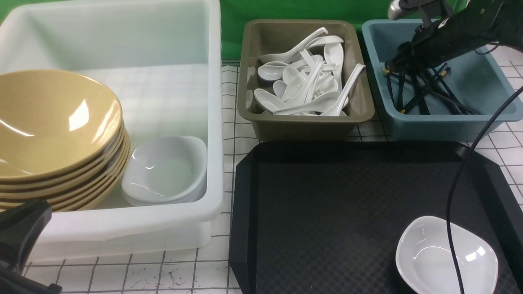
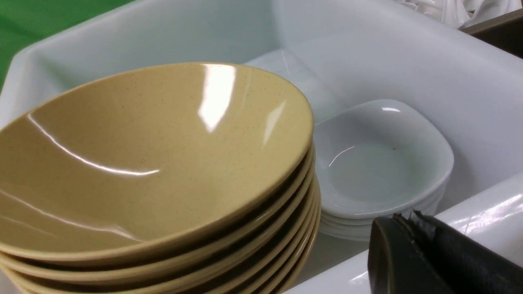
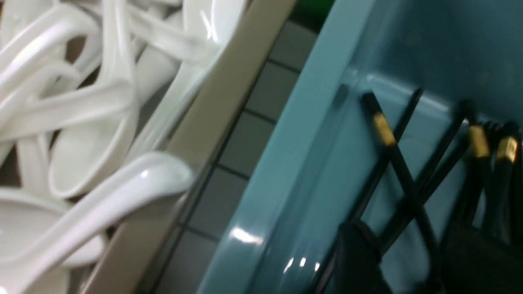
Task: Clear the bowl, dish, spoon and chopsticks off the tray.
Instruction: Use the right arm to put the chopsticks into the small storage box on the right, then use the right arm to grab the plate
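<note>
Nearest, at 7 o'clock in the front view: left end effector point(image 1: 20, 232), dark, low before the white tub point(image 1: 216, 122). At 5 o'clock, white dish point(image 1: 429, 257) on the black tray point(image 1: 327, 196), near its 4 o'clock corner, behind a hanging cable point(image 1: 451, 212). Judged light, rigid, glossy, slippery, chippable; best pinched across the raised rim. At 1 o'clock, right end effector point(image 1: 390, 67) over the blue bin point(image 1: 482, 81), among black chopsticks point(image 1: 425, 96).

Left wrist view: fingers point(image 2: 408, 261) seemingly pressed together, holding nothing, beside stacked yellow bowls point(image 2: 143, 143) and stacked white dishes point(image 2: 380, 163).

Right wrist view: fingers point(image 3: 355, 261) spread, chopsticks between, apparently let go.

No brand, label or writing legible anywhere.
</note>
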Tool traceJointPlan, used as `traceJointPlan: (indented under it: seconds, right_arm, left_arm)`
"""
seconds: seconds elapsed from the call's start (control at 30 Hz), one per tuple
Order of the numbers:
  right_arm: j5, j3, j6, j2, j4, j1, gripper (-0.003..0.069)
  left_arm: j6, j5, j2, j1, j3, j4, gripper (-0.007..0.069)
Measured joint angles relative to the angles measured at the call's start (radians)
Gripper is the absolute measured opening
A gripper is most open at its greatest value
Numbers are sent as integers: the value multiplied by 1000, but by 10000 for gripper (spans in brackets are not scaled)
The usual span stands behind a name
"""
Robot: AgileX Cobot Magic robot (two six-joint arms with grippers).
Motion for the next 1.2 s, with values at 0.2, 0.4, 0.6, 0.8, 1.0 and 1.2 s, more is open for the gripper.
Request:
traceJointPlan:
  seconds: [0.2, 0.4, 0.6, 0.8, 1.0, 1.2]
  right_arm:
    - [302, -18, -8, -177, -9, -16, 358]
    - [530, 105, 12, -287, -7, -71, 358]
    - [545, 544, -11, -341, -19, -58, 358]
    - [441, 713, -112, -392, -13, -26, 369]
    - [390, 777, -137, -391, -2, -26, 374]
    - [453, 783, -137, -386, 52, -26, 338]
  left_arm:
    - [-1, 4, 0, 0, 2, -69, -13]
    - [-1, -43, -14, 0, 2, -116, -13]
    - [-4, -51, -138, 0, 2, -131, -13]
    - [-4, -51, -192, 0, 2, -131, -13]
    - [-5, -48, -194, 0, 2, -125, -13]
    - [-5, -47, -194, 0, 2, -124, -13]
